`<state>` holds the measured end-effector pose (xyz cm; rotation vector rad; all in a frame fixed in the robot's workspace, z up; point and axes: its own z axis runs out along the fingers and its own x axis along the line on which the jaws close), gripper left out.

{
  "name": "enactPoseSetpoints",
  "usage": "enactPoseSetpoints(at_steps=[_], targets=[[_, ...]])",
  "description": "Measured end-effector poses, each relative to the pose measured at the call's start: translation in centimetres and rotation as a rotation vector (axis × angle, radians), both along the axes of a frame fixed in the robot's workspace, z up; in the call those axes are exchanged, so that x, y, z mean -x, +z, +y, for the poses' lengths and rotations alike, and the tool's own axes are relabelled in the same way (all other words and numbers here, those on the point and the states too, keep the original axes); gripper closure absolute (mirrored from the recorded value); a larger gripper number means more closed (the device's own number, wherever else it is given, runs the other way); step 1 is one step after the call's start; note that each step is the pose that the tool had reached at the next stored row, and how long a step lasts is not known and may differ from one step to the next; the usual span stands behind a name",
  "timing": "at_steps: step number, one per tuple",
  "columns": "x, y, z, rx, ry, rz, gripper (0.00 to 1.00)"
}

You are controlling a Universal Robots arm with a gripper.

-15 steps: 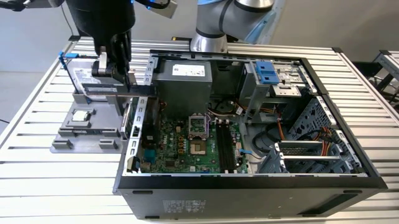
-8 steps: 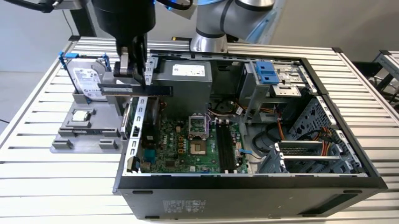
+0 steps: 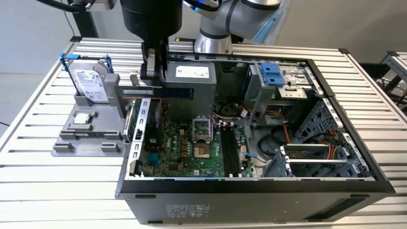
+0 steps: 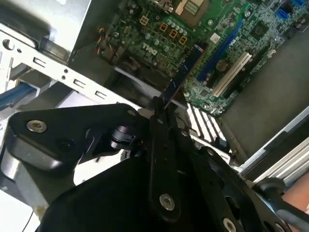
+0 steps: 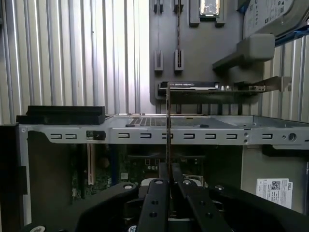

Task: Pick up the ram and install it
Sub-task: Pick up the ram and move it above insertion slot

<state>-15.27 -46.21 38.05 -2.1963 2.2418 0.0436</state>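
While the jaws clamp the ram (image 3: 173, 92), it hangs over the case wall (image 3: 144, 120) — hard drive (image 3: 89, 82) nearby

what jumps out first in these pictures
The black gripper hangs over a wall of the open computer case, on the exterior view's left, shut on the ram, a dark strip held level. The green motherboard lies inside below; a silver hard drive stands outside the case.

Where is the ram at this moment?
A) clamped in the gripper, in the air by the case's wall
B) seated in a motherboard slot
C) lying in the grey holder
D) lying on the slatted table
A: the gripper is shut on the ram, which hangs clear above the motherboard.
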Motion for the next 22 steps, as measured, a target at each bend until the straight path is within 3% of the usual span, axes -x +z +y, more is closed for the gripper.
enactPoseSetpoints(at_steps=[22], targets=[[-9.36, 0.0, 0.0, 0.0, 0.0, 0.005, 1.0]])
